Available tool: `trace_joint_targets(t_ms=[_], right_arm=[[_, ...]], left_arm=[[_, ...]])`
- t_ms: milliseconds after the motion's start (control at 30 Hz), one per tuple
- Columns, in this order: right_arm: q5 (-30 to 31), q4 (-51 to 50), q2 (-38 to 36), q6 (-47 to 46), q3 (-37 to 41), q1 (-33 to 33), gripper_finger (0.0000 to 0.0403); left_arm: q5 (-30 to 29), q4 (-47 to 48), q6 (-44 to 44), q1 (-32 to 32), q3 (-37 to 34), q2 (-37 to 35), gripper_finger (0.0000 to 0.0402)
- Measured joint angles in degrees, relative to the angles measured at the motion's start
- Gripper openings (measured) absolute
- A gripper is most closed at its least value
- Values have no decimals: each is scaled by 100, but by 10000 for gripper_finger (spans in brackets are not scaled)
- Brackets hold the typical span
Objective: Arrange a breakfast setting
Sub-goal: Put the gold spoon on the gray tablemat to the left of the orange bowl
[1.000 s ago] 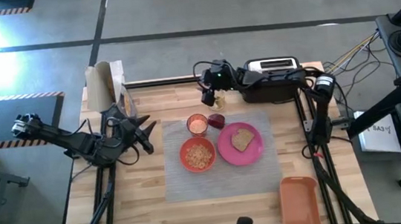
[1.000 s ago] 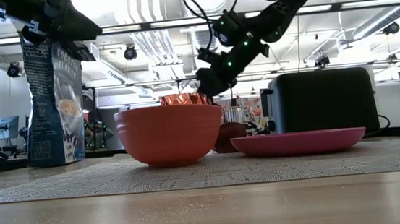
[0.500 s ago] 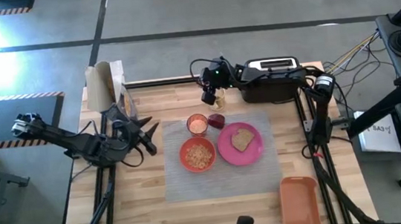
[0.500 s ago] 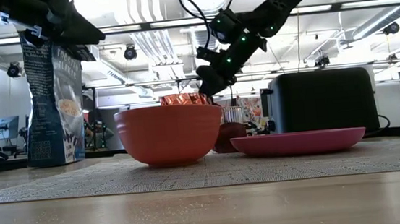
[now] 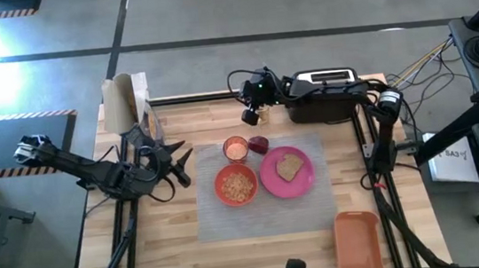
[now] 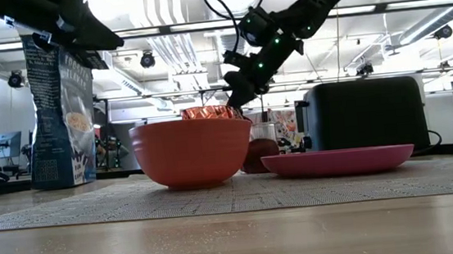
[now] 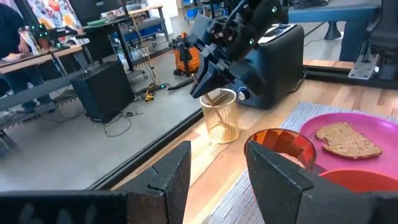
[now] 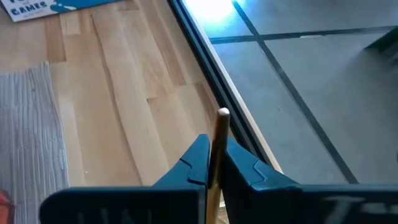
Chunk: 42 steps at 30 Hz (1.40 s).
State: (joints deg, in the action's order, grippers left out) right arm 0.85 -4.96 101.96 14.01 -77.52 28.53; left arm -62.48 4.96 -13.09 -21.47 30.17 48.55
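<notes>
High view: right hand [image 5: 252, 115], upper centre by toaster [image 5: 325, 95], is still over holder; left hand [image 5: 180, 165] idle, half apart. Right wrist view: fingers just clamped on gold spoon [image 8: 219, 146] – spoon not yet lifted from holder.

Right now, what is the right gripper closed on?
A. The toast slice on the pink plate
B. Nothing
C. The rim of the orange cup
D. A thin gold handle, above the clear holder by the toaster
D. The right wrist view shows the right gripper pinched on a thin gold handle, and the left wrist view places it over the clear holder beside the toaster; the toast slice lies untouched on the pink plate.
</notes>
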Motion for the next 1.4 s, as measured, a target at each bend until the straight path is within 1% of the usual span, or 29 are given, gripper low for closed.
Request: trace_joint_targets(t_ms=[267, 367, 500, 567, 667, 767, 833, 933, 1000, 1067, 1167, 1233, 1300, 1400], right_arm=[[-2, -337, -486, -96, 0, 0, 11], [-102, -425, -703, -131, 0, 0, 11], [-147, -486, -1003, -246, 0, 2, 10], [-150, -504, -1147, -246, 0, 0, 10], [-170, -479, -1354, -246, 0, 0, 10], [-405, -354, -1547, -249, 2, 2, 10], [-755, -163, -1653, -331, 2, 2, 10], [-1386, 219, -1752, -575, 2, 0, 10], [-1758, 432, -1775, -730, 2, 0, 9], [-1993, 568, -1774, -819, 2, -2, 9], [-2044, 635, -1752, -821, 2, -4, 9], [-2044, 658, -1716, -819, 6, -17, 9], [-2044, 705, -1687, -826, 5, -23, 9], [-2082, 765, -1632, -825, 11, -44, 9]], left_arm=[[24, -543, 18, -8, 0, 96, 139], [197, -912, 44, -9, 0, 98, 139], [522, -1214, 554, -9, 0, 86, 139], [571, -1292, 800, -9, 0, 87, 139], [614, -1362, 874, -9, 0, 88, 139], [616, -1434, 877, -7, 0, 86, 139], [617, -1511, 973, -7, 1, 92, 139], [621, -1557, 1362, -7, 0, 99, 139], [648, -1642, 1404, -7, 0, 99, 139], [899, -1752, 1401, -4, 2, 99, 139], [1611, -2039, 1418, -2, 2, 135, 139], [1980, -2248, 1693, -9, 0, 168, 139], [2028, -2387, 1978, -9, 0, 202, 139], [1836, -2570, 2013, -7, 2, 282, 139]])
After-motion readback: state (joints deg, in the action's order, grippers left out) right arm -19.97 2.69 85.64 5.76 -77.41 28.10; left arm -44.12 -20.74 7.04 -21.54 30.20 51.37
